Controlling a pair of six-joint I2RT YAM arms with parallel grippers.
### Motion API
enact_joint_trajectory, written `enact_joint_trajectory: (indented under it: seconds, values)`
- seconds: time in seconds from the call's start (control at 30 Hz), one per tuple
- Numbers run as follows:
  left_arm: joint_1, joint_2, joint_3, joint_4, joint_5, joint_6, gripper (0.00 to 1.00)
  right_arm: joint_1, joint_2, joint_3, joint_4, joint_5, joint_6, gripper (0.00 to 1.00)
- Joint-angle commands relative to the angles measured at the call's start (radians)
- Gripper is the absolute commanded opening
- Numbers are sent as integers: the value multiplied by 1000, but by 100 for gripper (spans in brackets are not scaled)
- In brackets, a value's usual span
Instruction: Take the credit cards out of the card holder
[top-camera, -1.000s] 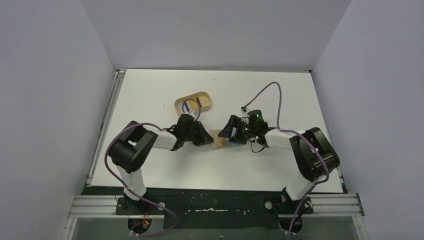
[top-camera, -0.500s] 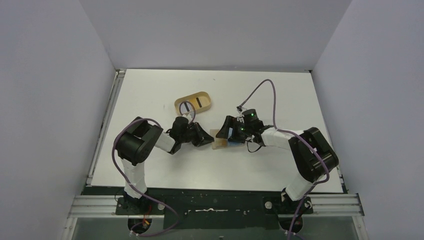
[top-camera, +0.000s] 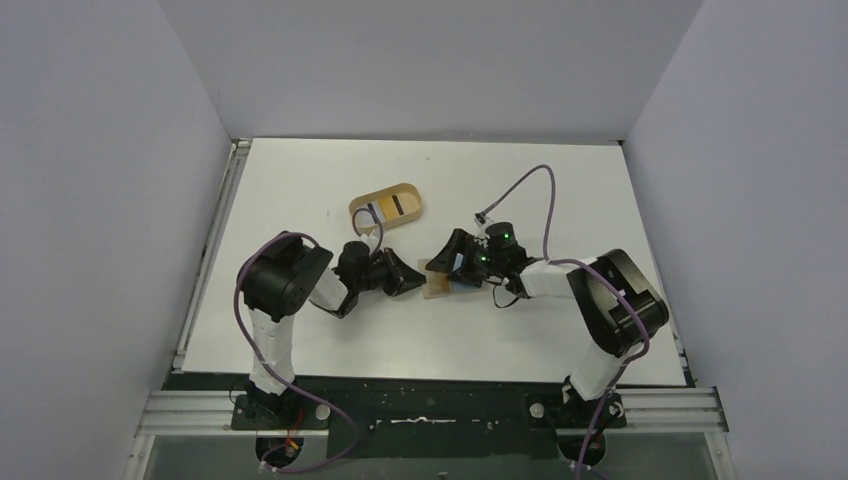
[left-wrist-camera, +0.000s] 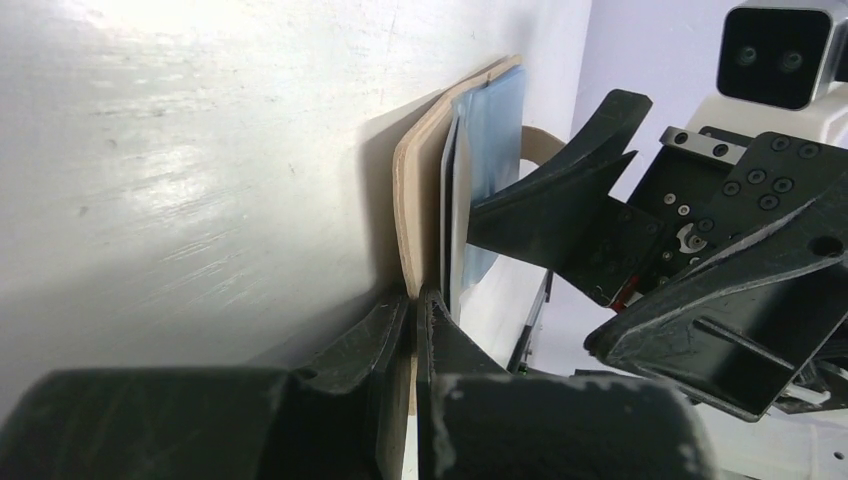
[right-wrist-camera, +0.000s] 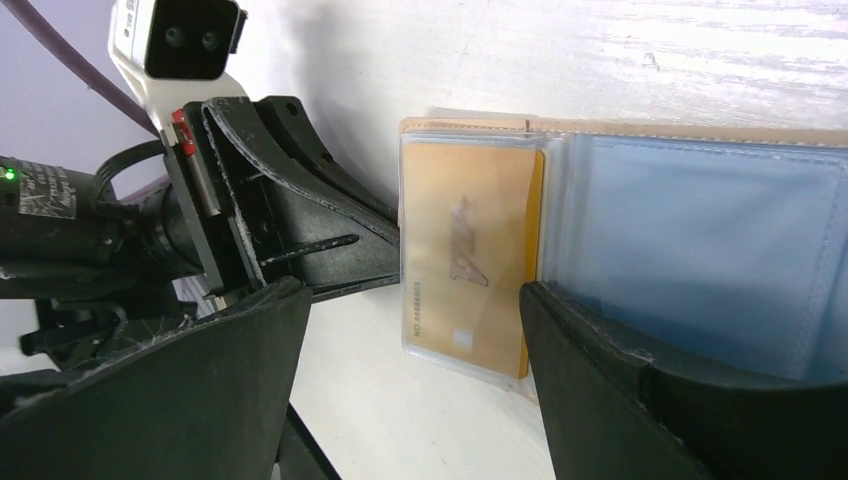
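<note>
The tan card holder (top-camera: 436, 288) lies open on the table between both arms. My left gripper (top-camera: 410, 282) is shut on its left edge; in the left wrist view the jaws (left-wrist-camera: 413, 300) pinch the tan flap (left-wrist-camera: 415, 190), with a light blue pocket panel behind it. My right gripper (top-camera: 448, 262) is open above the holder. In the right wrist view its open jaws (right-wrist-camera: 410, 295) straddle a gold card (right-wrist-camera: 470, 255) in a clear sleeve, and the holder's light blue pocket panel is to the right. The gold card is not gripped.
An oval tan wooden tray (top-camera: 408, 193) stands just behind the left gripper, holding small dark and light items. White walls enclose the table on three sides. The left gripper's black fingers (right-wrist-camera: 300, 215) lie close to the holder's left edge.
The left arm's elbow has swung up and inward, and its gripper has stayed on the holder. The right gripper has shifted slightly left over the holder.
</note>
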Motion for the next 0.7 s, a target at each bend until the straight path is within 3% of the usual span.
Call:
enact_joint_trajectory:
  seconds: [0.0, 0.1, 0.17, 0.4, 0.67]
  values:
    - [-3, 80, -51, -153, -71, 53, 0, 21, 43, -49, 185, -103, 115, 79]
    - [-1, 82, -54, -141, -68, 49, 0, 16, 52, -75, 321, -137, 184, 79]
    - [4, 80, -61, -131, -62, 47, 0, 17, 35, -75, 299, -131, 176, 79]
    - [35, 45, -83, 5, 8, 4, 0, 1, -80, -12, -50, -30, -13, 80]
    - [42, 73, -41, 291, 141, -158, 0, -11, -174, 48, -264, 79, -138, 81]
